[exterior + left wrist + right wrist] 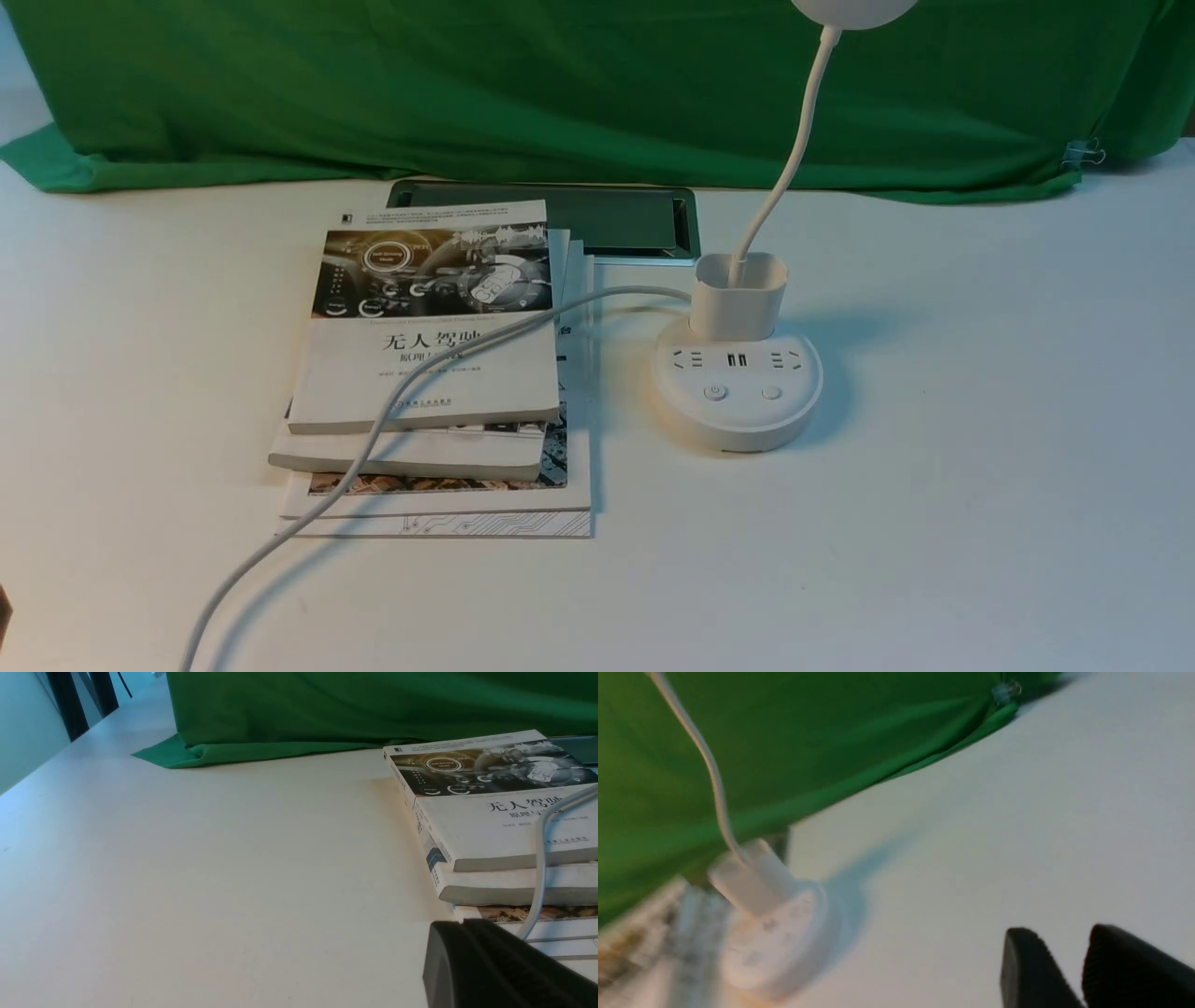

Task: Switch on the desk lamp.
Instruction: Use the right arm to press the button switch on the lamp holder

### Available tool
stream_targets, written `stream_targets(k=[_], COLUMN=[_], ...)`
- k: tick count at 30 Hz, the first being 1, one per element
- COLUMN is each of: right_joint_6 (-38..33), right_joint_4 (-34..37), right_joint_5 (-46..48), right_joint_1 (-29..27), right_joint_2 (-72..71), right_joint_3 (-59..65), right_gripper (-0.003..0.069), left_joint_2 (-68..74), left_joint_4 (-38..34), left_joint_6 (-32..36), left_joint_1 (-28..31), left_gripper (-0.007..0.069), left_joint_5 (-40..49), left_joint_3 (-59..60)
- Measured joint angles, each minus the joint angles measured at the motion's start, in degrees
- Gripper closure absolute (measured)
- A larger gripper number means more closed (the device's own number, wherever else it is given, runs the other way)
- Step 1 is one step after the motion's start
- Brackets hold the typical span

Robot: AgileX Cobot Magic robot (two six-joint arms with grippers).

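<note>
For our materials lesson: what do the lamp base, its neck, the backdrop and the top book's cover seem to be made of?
Lamp base: likely white plastic; smooth, matte, with moulded sockets and buttons.
Neck: probably a rubbery white sleeve, core unseen; it bends in a smooth curve.
Backdrop: green cloth; it creases and folds.
Book cover: printed card or paper, thin at the edges; finish unclear.

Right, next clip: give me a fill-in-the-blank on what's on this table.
1. The desk lamp's white cord lies across a stack of ____.
2. Its base shows ____ round buttons.
3. Its neck rises out of a square ____.
4. The cloth behind is ____.
Missing: books, two, cup, green.
</note>
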Motion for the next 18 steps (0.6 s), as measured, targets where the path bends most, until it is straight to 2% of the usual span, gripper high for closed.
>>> stream_targets(k=[1,3,6,8,11,14,16,18], right_joint_6=[2.2,15.6,19.7,19.4,18.4,16.9,14.3,7.2], right_joint_4=[1.6,8.4,8.4,6.8,0.4,-0.9,-1.4,-1.7], right_joint_5=[0.0,0.0,0.1,0.1,-1.7,-3.0,-4.8,-5.2], right_joint_1=[0.0,0.0,0.0,0.0,0.0,0.0,0.2,1.1], right_joint_2=[0.0,0.0,0.0,0.0,0.0,0.0,0.0,0.0], right_joint_3=[0.0,0.0,0.0,0.0,0.0,0.0,0.0,-0.7], right_gripper=[0.0419,0.0419,0.0419,0.0419,0.0419,0.0419,0.0421,0.0435], left_joint_2=[0.0,0.0,0.0,0.0,0.0,0.0,0.0,0.0], left_joint_4=[0.0,0.0,0.0,0.0,0.0,0.0,0.0,0.0], left_joint_6=[0.0,0.0,0.0,0.0,0.0,0.0,0.0,0.0], left_joint_1=[0.0,0.0,0.0,0.0,0.0,0.0,0.0,0.0], left_gripper=[0.0603,0.0603,0.0603,0.0603,0.0603,0.0603,0.0603,0.0603], left_joint_5=[0.0,0.0,0.0,0.0,0.0,0.0,0.0,0.0], left_joint_3=[0.0,0.0,0.0,0.0,0.0,0.0,0.0,0.0])
